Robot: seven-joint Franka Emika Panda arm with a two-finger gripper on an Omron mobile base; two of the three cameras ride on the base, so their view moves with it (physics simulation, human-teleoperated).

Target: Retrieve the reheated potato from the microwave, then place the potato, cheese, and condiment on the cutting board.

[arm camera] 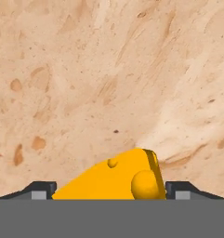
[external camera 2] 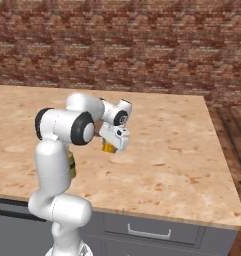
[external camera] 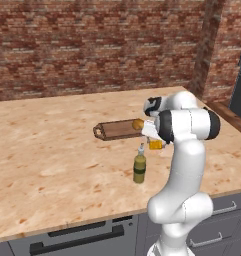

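Observation:
My gripper [arm camera: 111,191] points down at the counter, its fingertips [arm camera: 39,191] pressed against both sides of the cheese [arm camera: 118,179], a bright yellow-orange wedge resting on the wood. From the base views the cheese [external camera: 155,145] [external camera 2: 109,147] peeks out just under the gripper [external camera: 154,139] [external camera 2: 112,142]. The potato [external camera: 137,123] lies on the right end of the dark brown cutting board [external camera: 117,130], just behind my hand. The condiment [external camera: 139,167], an olive-green bottle, stands upright in front of the board; in the right base view the condiment [external camera 2: 71,166] is partly hidden by my arm. The microwave is out of view.
The pale wood countertop [external camera: 52,165] runs to a brick wall [external camera: 92,45] at the back. Its front edge has grey drawers [external camera 2: 148,231] below, and its right end drops to a wooden floor [external camera 2: 232,135]. A dark panel [external camera: 240,85] stands at the far right.

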